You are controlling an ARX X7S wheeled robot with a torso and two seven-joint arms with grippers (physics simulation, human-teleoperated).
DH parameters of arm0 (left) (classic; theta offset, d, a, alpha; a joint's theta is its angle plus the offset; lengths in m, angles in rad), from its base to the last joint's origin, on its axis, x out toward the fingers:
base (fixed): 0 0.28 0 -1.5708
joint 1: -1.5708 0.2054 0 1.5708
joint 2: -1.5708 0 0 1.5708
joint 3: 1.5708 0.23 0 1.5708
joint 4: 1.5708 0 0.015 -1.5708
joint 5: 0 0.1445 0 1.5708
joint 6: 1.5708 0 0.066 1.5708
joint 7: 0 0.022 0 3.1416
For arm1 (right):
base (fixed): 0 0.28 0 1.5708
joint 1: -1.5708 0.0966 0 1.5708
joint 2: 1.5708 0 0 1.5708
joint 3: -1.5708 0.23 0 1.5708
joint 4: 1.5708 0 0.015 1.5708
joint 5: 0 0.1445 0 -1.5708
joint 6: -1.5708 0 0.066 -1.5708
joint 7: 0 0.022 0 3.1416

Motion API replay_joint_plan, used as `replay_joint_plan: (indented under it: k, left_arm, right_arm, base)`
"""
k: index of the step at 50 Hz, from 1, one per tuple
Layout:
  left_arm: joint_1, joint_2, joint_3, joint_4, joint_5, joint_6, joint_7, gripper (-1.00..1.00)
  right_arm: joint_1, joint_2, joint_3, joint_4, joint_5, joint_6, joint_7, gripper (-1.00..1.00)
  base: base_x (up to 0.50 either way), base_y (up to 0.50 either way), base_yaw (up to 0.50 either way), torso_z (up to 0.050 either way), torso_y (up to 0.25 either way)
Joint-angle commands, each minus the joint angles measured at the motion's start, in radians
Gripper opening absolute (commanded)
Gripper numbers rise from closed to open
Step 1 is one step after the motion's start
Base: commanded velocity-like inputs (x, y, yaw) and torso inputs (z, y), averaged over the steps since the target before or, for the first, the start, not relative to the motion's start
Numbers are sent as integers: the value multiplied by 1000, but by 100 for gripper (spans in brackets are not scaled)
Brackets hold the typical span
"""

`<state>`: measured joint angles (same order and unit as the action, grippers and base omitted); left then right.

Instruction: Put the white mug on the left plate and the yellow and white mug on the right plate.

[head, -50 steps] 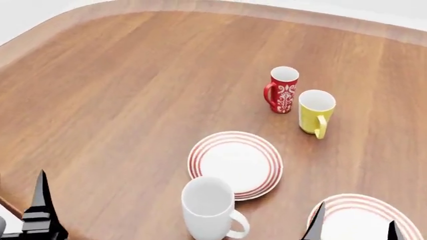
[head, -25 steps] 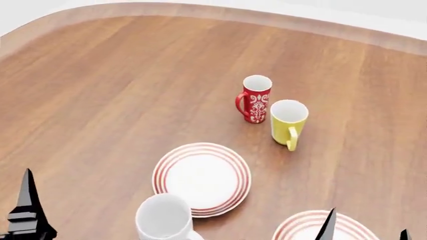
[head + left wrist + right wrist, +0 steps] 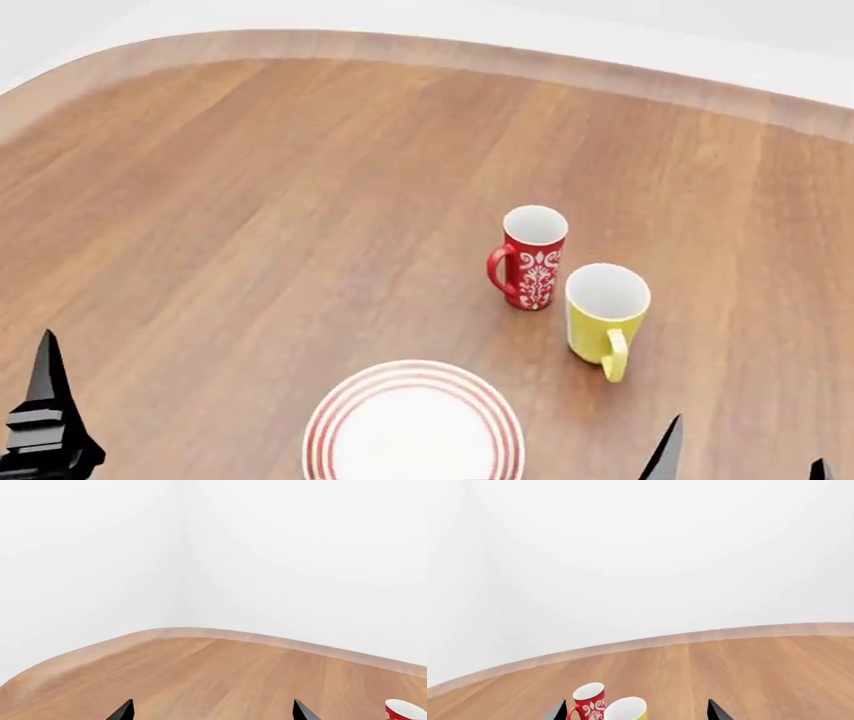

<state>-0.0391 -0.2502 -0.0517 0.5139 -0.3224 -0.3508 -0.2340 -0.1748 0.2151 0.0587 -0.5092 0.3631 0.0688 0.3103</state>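
Note:
The yellow and white mug [image 3: 607, 308] stands upright on the wooden table [image 3: 267, 200], its handle toward me. Close beside it is a red patterned mug [image 3: 531, 258]. The left plate [image 3: 414, 425], white with red rings, is cut off by the lower edge of the head view. The white mug and the right plate are out of view. My right gripper [image 3: 742, 462] is open low on the right, well short of the mugs. In its wrist view the yellow and white mug [image 3: 626, 710] and the red mug [image 3: 589, 702] show beyond the right gripper [image 3: 637, 713]. My left gripper [image 3: 212, 713] is open over bare wood.
The table's rounded far edge [image 3: 441, 45] curves across the back, with white floor beyond it. One finger [image 3: 48, 400] of the left gripper rises at the lower left. The red mug's rim [image 3: 403, 711] peeks into the left wrist view.
The head view has shifted, so everything slid down the frame. The white mug and right plate dropped out past the lower edge. Both grippers stay low and open.

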Motion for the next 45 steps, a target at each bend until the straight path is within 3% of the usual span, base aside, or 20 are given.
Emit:
replay_joint_plan:
  k: [1,22,29,33,45]
  left_arm:
    - [-11,-2,5,2,-1,0,-10,100]
    - [-34,2,22,-12,-1,-2,-29,100]
    - [-35,10,15,27,-9,-37,-66,100]
    - [-35,15,23,54,-7,-55,-86,100]
    - [-49,7,7,37,-22,-49,-90,100]
  right_arm:
    - [11,12,5,23,9,-8,-1,100]
    - [77,57,-86,115,-99,64,-5,100]
    - [-51,217,-102,38,-74,180,-112,100]
    - [-160,302,-24,-71,23,236,-156,100]
    - [-352,441,100,-233,155,239,-275,100]
  base:
    - [0,0,0,0,0]
    - [-45,114,0,0,1]
    - [0,0,0,0,0]
    - [0,0,0,0,0]
    - [0,0,0,0,0]
